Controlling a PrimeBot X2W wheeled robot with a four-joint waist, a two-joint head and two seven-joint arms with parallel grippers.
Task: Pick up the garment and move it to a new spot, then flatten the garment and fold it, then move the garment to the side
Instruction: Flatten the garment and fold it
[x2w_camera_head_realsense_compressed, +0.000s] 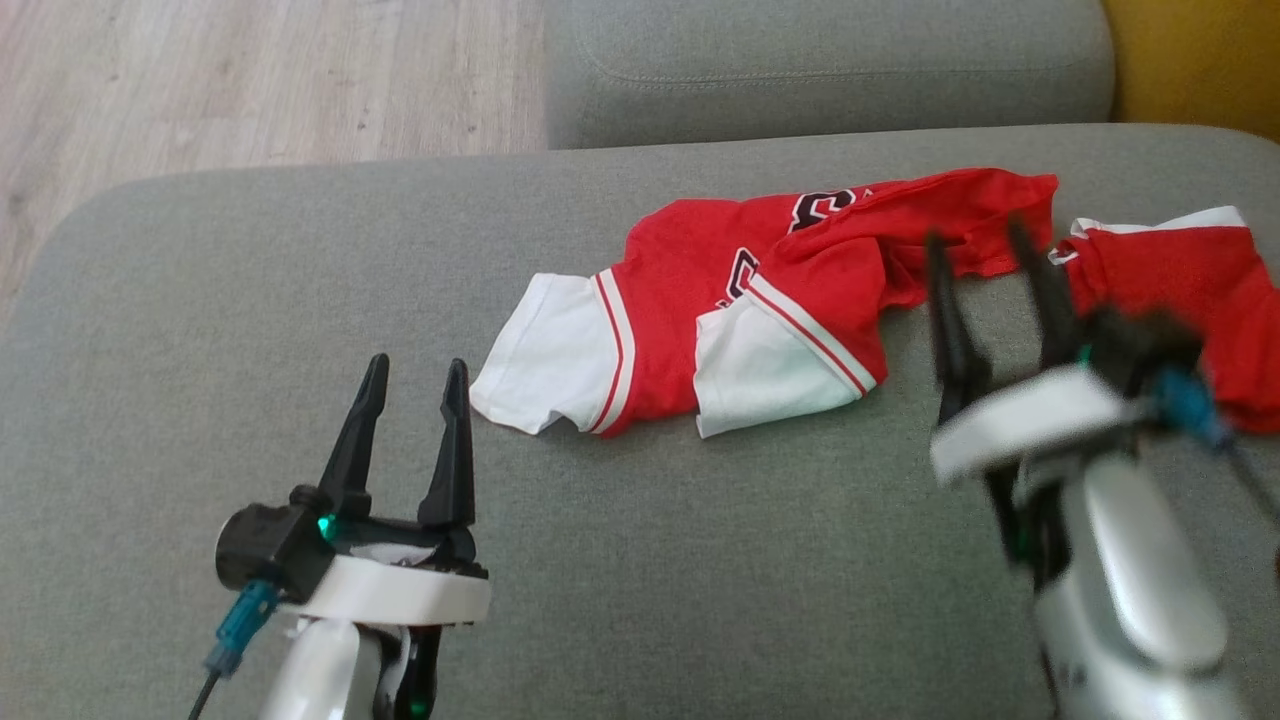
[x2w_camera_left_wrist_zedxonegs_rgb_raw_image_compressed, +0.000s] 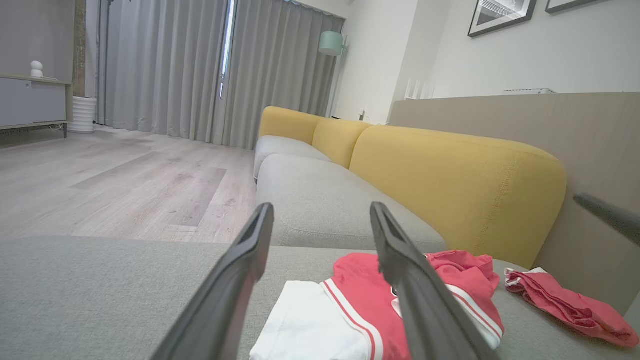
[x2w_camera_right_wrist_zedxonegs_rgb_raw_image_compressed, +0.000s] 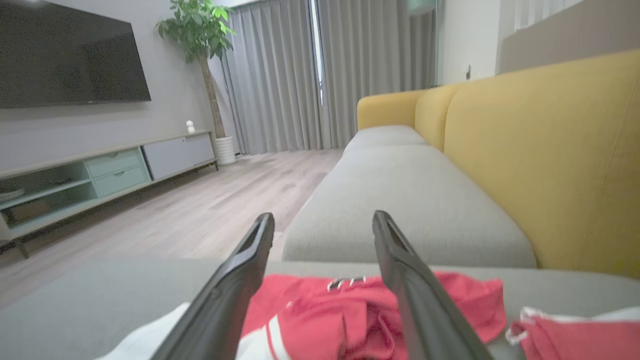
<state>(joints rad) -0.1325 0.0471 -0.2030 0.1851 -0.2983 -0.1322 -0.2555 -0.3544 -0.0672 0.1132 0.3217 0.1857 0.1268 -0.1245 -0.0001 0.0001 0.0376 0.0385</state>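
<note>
The garment (x2w_camera_head_realsense_compressed: 720, 300) is a red jersey with white sleeves and dark lettering, lying crumpled on the grey sofa seat (x2w_camera_head_realsense_compressed: 250, 300). My left gripper (x2w_camera_head_realsense_compressed: 417, 370) stands open just left of a white sleeve, apart from it, with nothing between its fingers. My right gripper (x2w_camera_head_realsense_compressed: 978, 240) looks blurred. It is open at the jersey's right end, over the red cloth, and holds nothing. The left wrist view shows the jersey (x2w_camera_left_wrist_zedxonegs_rgb_raw_image_compressed: 350, 280) just beyond my open left gripper (x2w_camera_left_wrist_zedxonegs_rgb_raw_image_compressed: 321, 207). In the right wrist view it (x2w_camera_right_wrist_zedxonegs_rgb_raw_image_compressed: 325, 310) lies under and ahead of my open right gripper (x2w_camera_right_wrist_zedxonegs_rgb_raw_image_compressed: 322, 216).
A second red piece with white trim (x2w_camera_head_realsense_compressed: 1180, 280) lies right of the jersey, near the yellow backrest (x2w_camera_head_realsense_compressed: 1200, 60). Another grey cushion (x2w_camera_head_realsense_compressed: 830, 60) adjoins at the far side. Wooden floor (x2w_camera_head_realsense_compressed: 250, 80) lies beyond the seat's left edge.
</note>
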